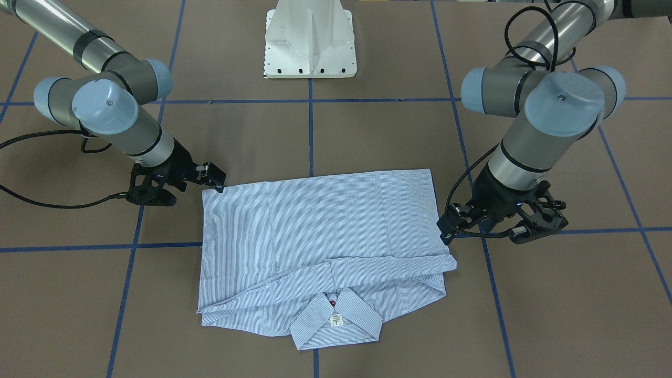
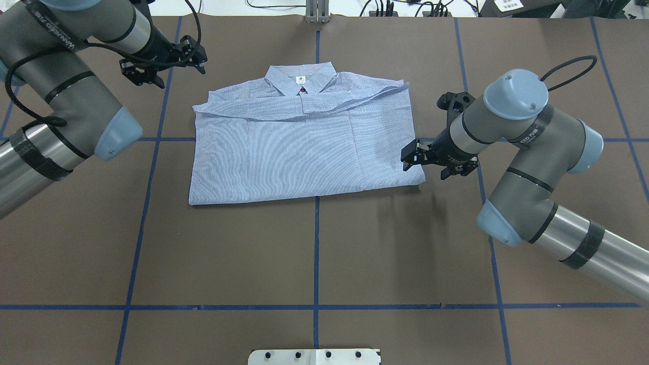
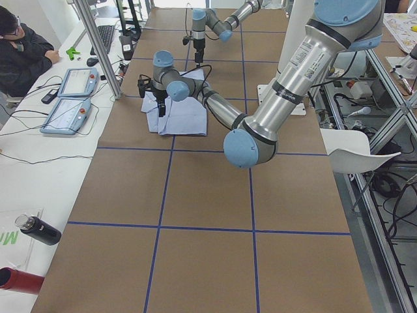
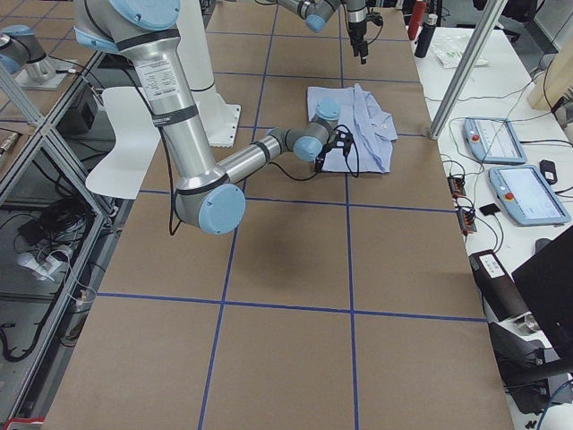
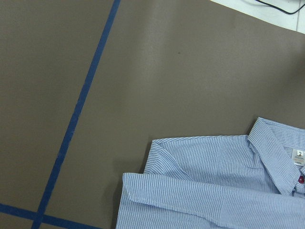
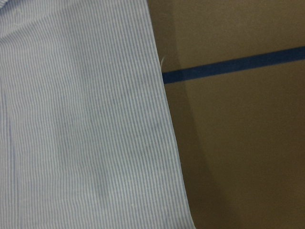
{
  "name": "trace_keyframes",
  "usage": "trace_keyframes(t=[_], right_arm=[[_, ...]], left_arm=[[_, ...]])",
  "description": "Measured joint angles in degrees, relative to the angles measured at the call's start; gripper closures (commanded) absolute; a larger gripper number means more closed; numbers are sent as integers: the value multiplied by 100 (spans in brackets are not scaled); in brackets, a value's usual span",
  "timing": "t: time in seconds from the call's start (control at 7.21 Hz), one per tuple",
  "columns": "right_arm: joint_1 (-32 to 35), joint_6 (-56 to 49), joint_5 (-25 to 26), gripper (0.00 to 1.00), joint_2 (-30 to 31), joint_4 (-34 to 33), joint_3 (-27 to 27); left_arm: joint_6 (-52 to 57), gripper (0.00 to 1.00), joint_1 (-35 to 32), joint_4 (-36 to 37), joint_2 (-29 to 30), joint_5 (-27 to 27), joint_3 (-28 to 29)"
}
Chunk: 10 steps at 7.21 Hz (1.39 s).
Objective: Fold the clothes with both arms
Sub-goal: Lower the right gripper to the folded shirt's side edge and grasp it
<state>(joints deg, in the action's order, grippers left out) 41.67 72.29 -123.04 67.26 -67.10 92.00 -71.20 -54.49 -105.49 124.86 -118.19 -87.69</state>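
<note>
The front-facing view looks steeply down the counter (image 1: 367,131) toward the pedestal (image 1: 311,42) at top centre; the overhead faces the opposite way. Both share the shirt (image 1: 315,220) mid-frame. Side views stand far back at the counter's ends; wrist cameras sit close over opposite shirt edges.

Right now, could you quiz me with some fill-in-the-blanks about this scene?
The striped shirt lies folded on a brown table crossed by ___ tape lines.
The button below its white neck label is ___.
The gripper nearest the collar is the robot's ___ one.
Missing: blue; red; left.
</note>
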Motion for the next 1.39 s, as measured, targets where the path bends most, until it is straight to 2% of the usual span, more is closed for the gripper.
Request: trace_keyframes(t=[0.55, 0.69, 0.83, 0.97, 1.11, 1.39], right_arm=[[-241, -77, 225, 15, -15, -28, -85], [-243, -92, 253, 24, -19, -25, -130], [-249, -97, 288, 45, -27, -24, -157], [-251, -100, 305, 70, -32, -23, -167], [-250, -101, 314, 100, -35, -21, -169], [-248, -101, 317, 100, -26, -17, -168]], left_arm=[[-8, 1, -2, 10, -28, 13, -113], [-8, 1, -2, 11, -31, 15, -115], [-8, 1, -2, 11, -31, 15, -117], [-8, 1, -5, 11, -35, 18, -117], [-8, 1, -6, 11, -38, 21, -117], [-8, 1, -1, 11, -40, 24, -117]])
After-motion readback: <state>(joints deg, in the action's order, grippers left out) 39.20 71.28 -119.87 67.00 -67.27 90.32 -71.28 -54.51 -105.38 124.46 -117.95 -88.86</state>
